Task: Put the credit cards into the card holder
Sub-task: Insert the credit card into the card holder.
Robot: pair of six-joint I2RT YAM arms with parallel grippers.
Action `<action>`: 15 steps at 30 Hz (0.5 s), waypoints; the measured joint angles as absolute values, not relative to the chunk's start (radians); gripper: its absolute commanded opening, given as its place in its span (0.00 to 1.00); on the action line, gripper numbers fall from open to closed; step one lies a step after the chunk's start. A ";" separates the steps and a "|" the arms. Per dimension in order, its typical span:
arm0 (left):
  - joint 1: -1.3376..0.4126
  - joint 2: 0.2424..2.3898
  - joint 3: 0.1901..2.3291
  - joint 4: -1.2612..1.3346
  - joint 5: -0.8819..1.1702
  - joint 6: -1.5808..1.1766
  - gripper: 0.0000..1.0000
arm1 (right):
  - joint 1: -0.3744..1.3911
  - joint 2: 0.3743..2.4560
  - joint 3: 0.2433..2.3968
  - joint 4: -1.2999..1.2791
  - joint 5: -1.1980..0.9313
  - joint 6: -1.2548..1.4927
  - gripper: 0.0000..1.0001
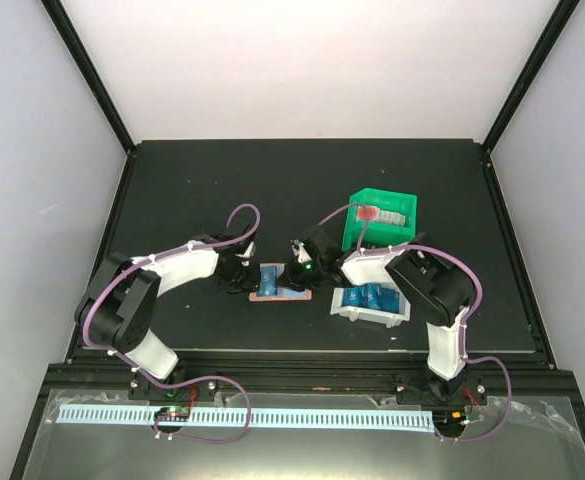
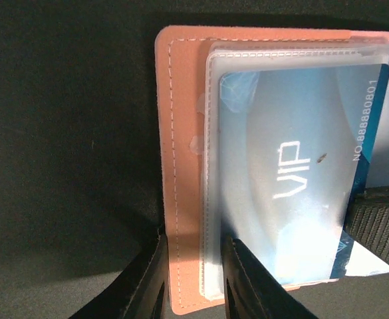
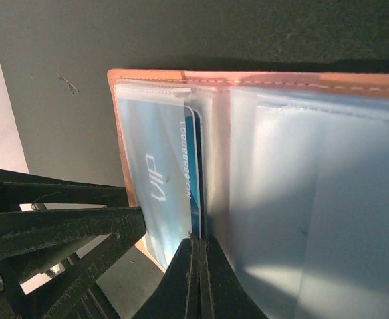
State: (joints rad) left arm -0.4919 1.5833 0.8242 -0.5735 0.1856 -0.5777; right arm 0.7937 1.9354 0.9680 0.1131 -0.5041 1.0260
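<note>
Mid-table, card holder [image 2: 181, 133]: lying open, clear sleeves showing.
Left claw [image 2: 195, 240]: fingers apart, straddling its pink edge.
Right claw [image 3: 198, 244]: pinched tight on the blue card [image 2: 294, 166] (VIP lettering showing).

Ahead on my right I see a green bin [image 1: 382, 194] standing on the black table [image 1: 222, 190], with a white bin [image 1: 372, 319] just nearer me. A white slotted strip [image 1: 122, 413] runs across the near ledge.
</note>
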 measured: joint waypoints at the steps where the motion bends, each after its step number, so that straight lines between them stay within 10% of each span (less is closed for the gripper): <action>1: -0.492 1.583 0.824 -0.573 0.186 -0.578 0.25 | 0.795 1.938 0.972 0.112 -0.505 1.025 0.01; 15: -0.492 1.521 0.807 -0.577 0.183 -0.587 0.46 | 0.809 1.895 1.025 -0.026 -0.433 0.910 0.18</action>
